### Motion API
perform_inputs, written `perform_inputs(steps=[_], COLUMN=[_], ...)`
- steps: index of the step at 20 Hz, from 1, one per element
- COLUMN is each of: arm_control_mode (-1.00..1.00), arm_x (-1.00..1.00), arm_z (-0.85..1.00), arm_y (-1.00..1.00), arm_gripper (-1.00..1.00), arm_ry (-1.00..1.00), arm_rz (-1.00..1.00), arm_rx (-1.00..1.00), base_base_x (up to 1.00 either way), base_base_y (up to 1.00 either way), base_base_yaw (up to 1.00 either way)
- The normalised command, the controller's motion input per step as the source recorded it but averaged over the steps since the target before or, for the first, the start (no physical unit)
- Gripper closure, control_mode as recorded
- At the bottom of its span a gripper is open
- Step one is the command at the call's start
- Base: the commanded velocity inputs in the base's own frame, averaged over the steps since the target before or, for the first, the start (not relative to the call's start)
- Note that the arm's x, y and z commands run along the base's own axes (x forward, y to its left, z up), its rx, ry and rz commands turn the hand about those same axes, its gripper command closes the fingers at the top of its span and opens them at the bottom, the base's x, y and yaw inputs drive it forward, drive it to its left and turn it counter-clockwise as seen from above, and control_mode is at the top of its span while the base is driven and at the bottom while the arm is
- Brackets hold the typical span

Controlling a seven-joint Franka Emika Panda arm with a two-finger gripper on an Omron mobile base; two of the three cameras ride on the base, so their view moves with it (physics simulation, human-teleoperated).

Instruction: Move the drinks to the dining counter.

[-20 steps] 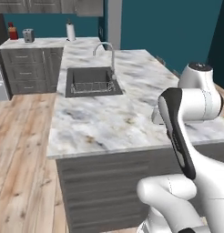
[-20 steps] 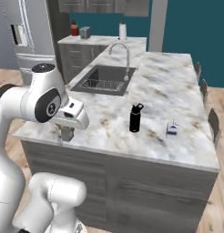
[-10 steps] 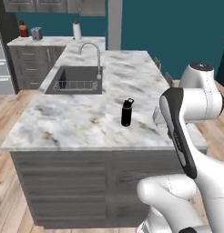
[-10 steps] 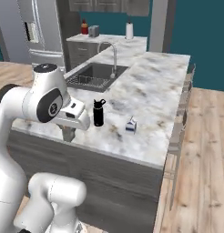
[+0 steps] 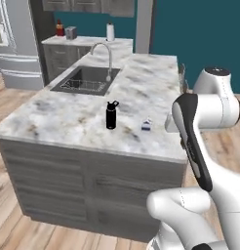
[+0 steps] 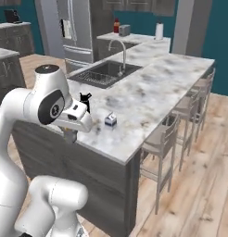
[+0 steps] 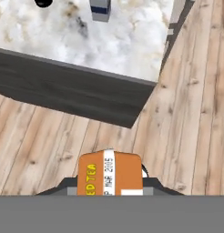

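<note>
The jaws are pinched on the small orange drink container [image 7: 109,173], which sits right between them, held over the wooden floor [image 7: 191,113] just off the tabletop's [image 5: 63,114] corner. The black bottle [image 5: 110,114] stands upright on the marble near the front edge, and the blue-and-white carton [image 5: 147,125] sits near it, apart, toward the arm.

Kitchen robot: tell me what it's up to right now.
The arm's end effector is shut on the orange drink container, held over the wood floor just off the corner of the dining counter. The black bottle and the blue-and-white carton already stand on that counter, apart from each other. The orange drink is not yet set down.
</note>
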Motion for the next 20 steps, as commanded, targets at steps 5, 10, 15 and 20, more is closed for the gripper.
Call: perform_inputs(steps=[5,10,15,20], arm_control_mode=[1.0,1.0,1.0,1.0], arm_x=[0.0,0.0,0.0,0.0], arm_z=[0.0,0.0,0.0,0.0], arm_y=[0.0,0.0,0.0,0.0], arm_gripper=[1.0,1.0,1.0,1.0], arm_ry=[0.0,0.0,0.0,0.0], arm_rz=[0.0,0.0,0.0,0.0], arm_rx=[0.0,0.0,0.0,0.0], base_base_x=[0.0,0.0,0.0,0.0], base_base_y=[-1.0,-1.0,-0.99,-1.0], base_base_yaw=[0.56,0.65,0.69,0.68])
